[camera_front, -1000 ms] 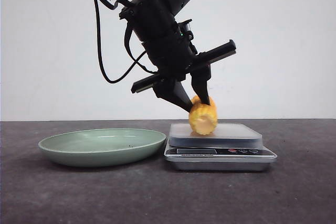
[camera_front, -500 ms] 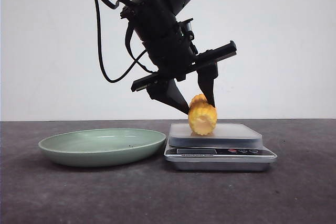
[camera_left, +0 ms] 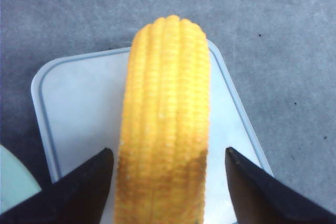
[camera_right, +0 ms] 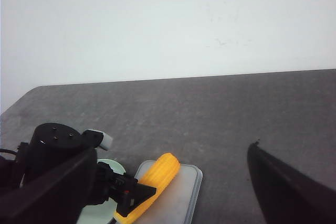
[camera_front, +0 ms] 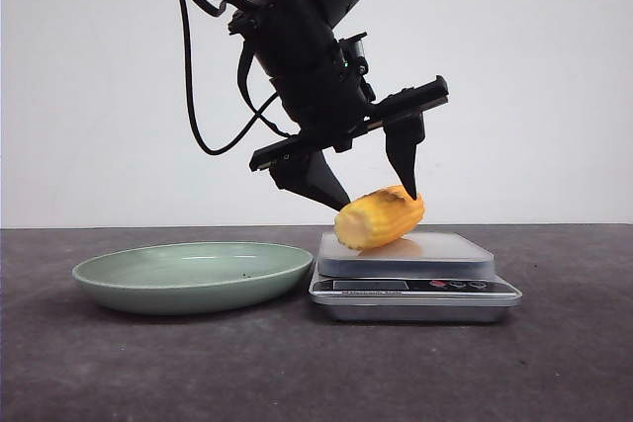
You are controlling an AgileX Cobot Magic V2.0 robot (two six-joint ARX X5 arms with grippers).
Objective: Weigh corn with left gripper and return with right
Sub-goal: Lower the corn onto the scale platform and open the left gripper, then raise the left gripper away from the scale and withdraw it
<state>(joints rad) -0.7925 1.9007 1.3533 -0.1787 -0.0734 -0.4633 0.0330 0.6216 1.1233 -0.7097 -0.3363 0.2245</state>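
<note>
With the left tool [camera_front: 370,198] spread around the stubby yellow corn cob [camera_front: 379,217] lying on the silver scale [camera_front: 413,287], return by the right tool [camera_right: 157,198], which is fully open, remains.

A dark grey table [camera_front: 119,373] with a fine, slightly speckled, matte surface carries two things directly. Toward the robot's left sits a shallow pale green plate [camera_front: 193,277], wide and low, with a few small dark specks on its inner face. Just beside it, toward the right, stands a kitchen scale [camera_front: 413,286] with a silver metal base, a row of small buttons on its front strip and a pale frosted weighing platform with rounded corners on top. Plate rim and scale base lie very close; whether they touch cannot be told. Behind the table's far edge rises a plain white wall [camera_front: 554,76].
</note>
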